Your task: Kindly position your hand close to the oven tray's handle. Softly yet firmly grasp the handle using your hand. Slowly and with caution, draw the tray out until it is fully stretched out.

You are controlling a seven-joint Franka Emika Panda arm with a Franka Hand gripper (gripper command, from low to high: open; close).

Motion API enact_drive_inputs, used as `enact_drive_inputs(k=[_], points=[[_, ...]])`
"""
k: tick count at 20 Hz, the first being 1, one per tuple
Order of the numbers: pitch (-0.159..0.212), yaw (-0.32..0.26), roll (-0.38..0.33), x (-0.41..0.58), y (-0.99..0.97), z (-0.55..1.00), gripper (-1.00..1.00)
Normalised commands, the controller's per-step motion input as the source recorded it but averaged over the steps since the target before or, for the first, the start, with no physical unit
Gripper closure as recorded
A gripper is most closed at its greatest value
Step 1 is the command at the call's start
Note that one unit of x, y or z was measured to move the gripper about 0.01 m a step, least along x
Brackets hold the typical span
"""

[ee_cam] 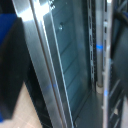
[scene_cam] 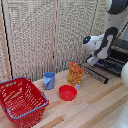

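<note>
The black-and-silver oven [scene_cam: 118,54] stands at the exterior view's right on the wooden table, and its dark wire-barred door panel [scene_cam: 99,73] lies open toward the front. My white hand [scene_cam: 93,59] hangs low at the oven's open front, just above the door panel. Its fingers are too small and blurred to show whether they are open or shut. The wrist view is blurred and very close. It shows a flat grey metal sheet, the tray [ee_cam: 70,70], with a bright metal edge [ee_cam: 42,75] and wire bars [ee_cam: 100,60] beside it. A dark finger shows at each side there.
A red basket [scene_cam: 22,100] stands at the exterior view's front left. A blue cup [scene_cam: 49,80], an orange snack bag [scene_cam: 75,75] and a red bowl [scene_cam: 67,92] stand mid-table, to the left of the oven door. A wicker screen [scene_cam: 40,35] closes off the back.
</note>
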Motion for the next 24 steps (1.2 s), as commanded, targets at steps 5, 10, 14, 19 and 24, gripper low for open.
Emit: enact_drive_inputs(k=[5, 10, 14, 19, 24], points=[[0.002, 0.049, 0.020, -0.026, -0.03, 0.03, 1.00], [0.014, 0.035, 0.072, -0.048, -0.06, 0.00, 1.00], [0.000, -0.017, 0.008, -0.013, 0.21, -0.01, 1.00], [0.000, -0.034, 0.049, 0.000, 0.77, 0.23, 1.00], [0.000, -0.052, 0.023, 0.000, 0.81, 0.18, 1.00]])
